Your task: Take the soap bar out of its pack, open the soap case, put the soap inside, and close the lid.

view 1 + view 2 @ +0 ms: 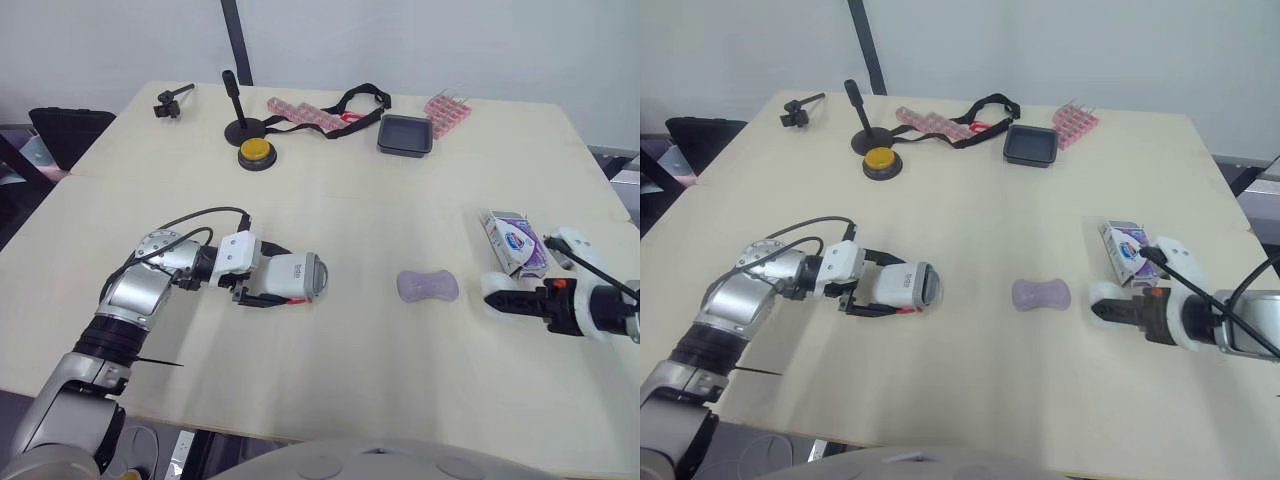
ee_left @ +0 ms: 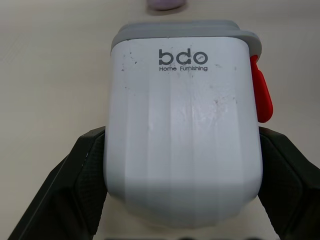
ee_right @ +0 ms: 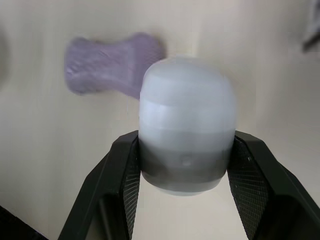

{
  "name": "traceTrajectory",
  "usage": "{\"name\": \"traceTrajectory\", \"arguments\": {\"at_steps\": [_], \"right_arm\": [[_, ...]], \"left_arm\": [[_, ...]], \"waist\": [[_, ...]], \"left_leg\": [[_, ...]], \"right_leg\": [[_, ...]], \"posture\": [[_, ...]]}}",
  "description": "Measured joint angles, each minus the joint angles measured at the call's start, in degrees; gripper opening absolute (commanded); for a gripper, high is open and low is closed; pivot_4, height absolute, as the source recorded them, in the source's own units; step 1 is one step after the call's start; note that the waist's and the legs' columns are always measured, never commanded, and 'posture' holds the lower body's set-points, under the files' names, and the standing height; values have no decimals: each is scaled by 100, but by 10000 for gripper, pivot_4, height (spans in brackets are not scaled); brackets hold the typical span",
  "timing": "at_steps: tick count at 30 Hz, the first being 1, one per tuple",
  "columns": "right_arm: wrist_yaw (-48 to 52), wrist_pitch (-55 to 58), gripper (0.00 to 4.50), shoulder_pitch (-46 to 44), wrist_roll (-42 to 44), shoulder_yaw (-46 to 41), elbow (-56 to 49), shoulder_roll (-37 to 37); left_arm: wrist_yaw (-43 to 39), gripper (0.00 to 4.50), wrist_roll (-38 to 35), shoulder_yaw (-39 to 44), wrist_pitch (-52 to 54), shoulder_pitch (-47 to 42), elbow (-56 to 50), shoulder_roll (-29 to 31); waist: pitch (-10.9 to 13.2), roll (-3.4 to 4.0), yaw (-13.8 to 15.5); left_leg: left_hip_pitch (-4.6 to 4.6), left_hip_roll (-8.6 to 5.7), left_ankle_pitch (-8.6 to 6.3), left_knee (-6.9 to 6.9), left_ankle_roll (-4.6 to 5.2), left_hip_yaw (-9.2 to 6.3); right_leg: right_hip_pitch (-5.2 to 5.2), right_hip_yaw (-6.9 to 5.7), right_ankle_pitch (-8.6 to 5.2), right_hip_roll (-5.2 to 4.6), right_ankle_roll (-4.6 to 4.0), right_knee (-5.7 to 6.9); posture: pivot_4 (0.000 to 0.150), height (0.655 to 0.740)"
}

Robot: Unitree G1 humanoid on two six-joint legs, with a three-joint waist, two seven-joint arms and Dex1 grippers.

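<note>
My left gripper [image 1: 278, 276] is shut on the white soap case [image 1: 292, 276], which is held tilted on its side just above the table with its grey rim and red latch [image 2: 261, 95] pointing right. Its black fingers [image 2: 82, 175] press on both flanks of the case [image 2: 182, 135]. The purple soap bar [image 1: 428, 286] lies bare on the table between the arms. To the right of the soap, my right gripper [image 1: 500, 292] is shut on a white rounded cap with a grey band [image 3: 186, 125], seemingly the case's lid. The soap pack [image 1: 515, 242] lies behind that gripper.
At the table's far side stand a black tray [image 1: 405, 134], a yellow button [image 1: 257, 153], a black stand [image 1: 238, 108], a black strap [image 1: 345, 108], pink strips [image 1: 300, 112] and a small black clamp [image 1: 172, 100]. Bare tabletop [image 1: 380, 215] lies between them and the arms.
</note>
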Motion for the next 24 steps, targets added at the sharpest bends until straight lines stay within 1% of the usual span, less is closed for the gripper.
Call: {"name": "traceTrajectory", "arguments": {"at_steps": [4, 6, 7, 8, 11, 12, 16, 18, 19, 22, 24], "right_arm": [[-198, -4, 20955, -53, 3, 95, 258, -12], [-379, -16, 20955, -291, 3, 347, 381, -12], [-452, -28, 30382, -386, 3, 449, 425, -11], [-557, -31, 32376, -513, 3, 616, 473, -10], [-684, -24, 42783, -612, 3, 857, 549, 32], [-692, -12, 44502, -647, 3, 935, 586, 39], [-610, 96, 44502, -708, -6, 952, 748, -68], [-392, 249, 44502, -667, -59, 797, 709, -223], [-215, 340, 44502, -631, -170, 620, 642, -286], [627, 750, 44502, -395, -590, -294, 198, -406], [1414, 1040, 44502, -235, -1079, -1073, -420, -373]], "left_arm": [[-55, 34835, 27, -17, -45, -38, 69, -64], [-58, 34835, 35, -42, -60, -50, 85, -97], [-57, 34835, 37, -60, -63, -58, 82, -120], [-57, 34835, 41, -77, -63, -59, 83, -139], [-57, 34835, 44, -129, -63, -64, 84, -157], [-54, 34835, 45, -130, -64, -74, 85, -163], [-48, 34835, 70, -131, -89, -178, 141, -196], [-54, 34835, 86, -145, -92, -184, 174, -207], [-57, 34835, 96, -154, -95, -189, 180, -218], [-68, 34835, 136, -164, -116, -217, 199, -238], [-99, 34835, 137, -163, -121, -230, 224, -235]], "waist": [[0, 0, 11], [0, 0, 5], [0, 0, 6], [0, 0, 5], [0, 0, 15], [0, 0, 19], [0, 0, 25], [2, 2, 21], [2, 2, 21], [2, 1, 33], [3, 0, 42]], "left_leg": [[-2, -1, 0, 2, 1, 0], [-2, -1, 0, 4, 1, 0], [-3, -1, 0, 4, 1, 0], [-2, -1, 0, 5, 1, 0], [-4, -1, 0, 5, 1, 0], [-4, -1, 0, 6, 2, 0], [-4, -1, 0, 8, 2, 0], [-4, -1, 0, 8, 2, 0], [-4, -1, 0, 8, 2, 0], [-6, 0, -1, 8, 3, 0], [-8, 0, -1, 11, 7, 0]], "right_leg": [[0, -1, 0, -1, 0, 0], [0, 0, 0, -1, 0, 2], [0, 0, 0, -1, 0, 2], [0, 0, 0, -1, 0, 4], [0, -1, 0, -1, 0, 3], [0, 0, 0, -1, 0, 2], [0, 0, 0, -1, 0, 4], [0, 1, 0, -1, 0, 4], [0, 1, 0, -1, 0, 4], [-1, 0, 0, 0, -1, 4], [-2, 0, -1, -1, -1, 3]], "posture": [[1500, 7395], [1500, 7395], [1500, 7395], [1500, 7395], [1500, 7395], [1500, 7395], [1500, 7395], [1500, 7395], [1500, 7395], [1500, 7395], [1500, 7395]]}}
